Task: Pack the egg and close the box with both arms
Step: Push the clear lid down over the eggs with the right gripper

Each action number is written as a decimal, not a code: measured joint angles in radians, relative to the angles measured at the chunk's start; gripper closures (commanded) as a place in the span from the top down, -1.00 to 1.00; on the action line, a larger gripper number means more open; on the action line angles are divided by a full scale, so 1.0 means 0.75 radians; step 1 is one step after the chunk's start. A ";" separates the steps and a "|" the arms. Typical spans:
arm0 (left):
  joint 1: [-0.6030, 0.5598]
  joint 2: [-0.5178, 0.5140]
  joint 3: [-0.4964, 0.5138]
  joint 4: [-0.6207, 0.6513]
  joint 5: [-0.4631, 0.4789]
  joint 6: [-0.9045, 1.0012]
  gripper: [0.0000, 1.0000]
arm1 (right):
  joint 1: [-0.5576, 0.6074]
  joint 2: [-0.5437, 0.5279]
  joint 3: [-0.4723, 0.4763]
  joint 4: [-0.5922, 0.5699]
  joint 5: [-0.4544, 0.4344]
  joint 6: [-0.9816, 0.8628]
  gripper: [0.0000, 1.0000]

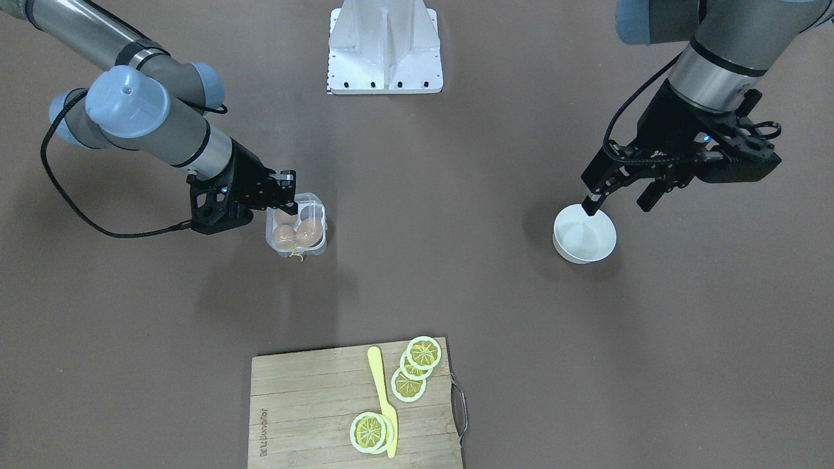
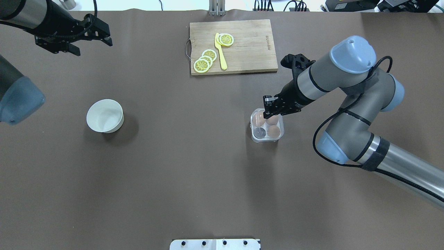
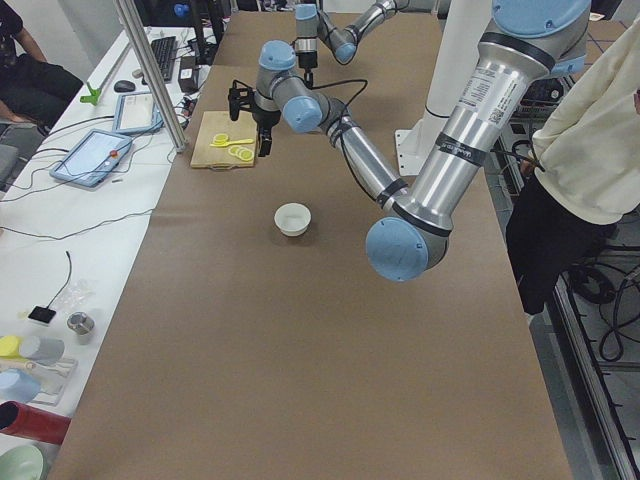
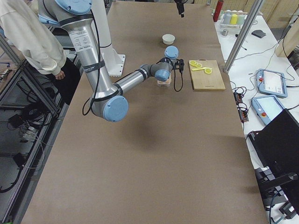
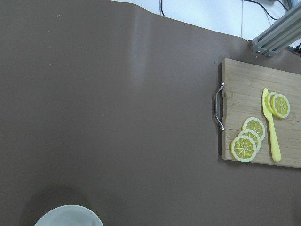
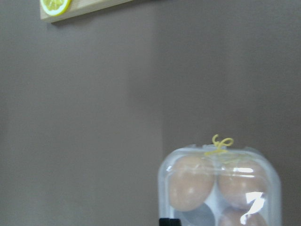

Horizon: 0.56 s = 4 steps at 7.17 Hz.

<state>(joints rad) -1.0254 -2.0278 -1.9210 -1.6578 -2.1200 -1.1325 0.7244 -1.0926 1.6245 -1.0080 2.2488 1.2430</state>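
On the right, the box [image 2: 258, 139] sits on the table with eggs [image 2: 273, 131] in three of its cells. The right gripper [image 2: 267, 110] hangs at its far edge, and its jaws are shut. To the left stands a white bowl [image 2: 104, 116], and the left gripper [image 1: 617, 207] hangs raised beyond it, spread wide and empty. Farthest lies a cutting board [image 2: 249, 45] with lemon slices [image 2: 201, 65].

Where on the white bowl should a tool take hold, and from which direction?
Grip the bowl by its rim, coming straight down, with one finger inside the wall and one outside. It stands upright, open and empty, and its round body is probably too wide to span.
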 measured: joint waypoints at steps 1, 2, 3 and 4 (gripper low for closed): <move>0.000 0.009 0.002 0.000 0.001 0.011 0.95 | -0.028 0.045 -0.004 -0.001 -0.038 0.061 0.98; -0.002 0.014 0.009 -0.001 0.003 0.018 0.95 | -0.040 0.090 -0.002 -0.005 -0.054 0.146 1.00; -0.003 0.021 0.012 -0.001 0.003 0.021 0.95 | -0.042 0.123 0.011 -0.010 -0.061 0.212 1.00; -0.007 0.045 0.007 -0.004 0.001 0.024 0.95 | -0.032 0.136 0.040 -0.032 -0.065 0.239 1.00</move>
<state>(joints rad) -1.0306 -1.9937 -1.9161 -1.6611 -2.1191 -1.1145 0.7006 -0.9905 1.6545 -1.0318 2.1998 1.4223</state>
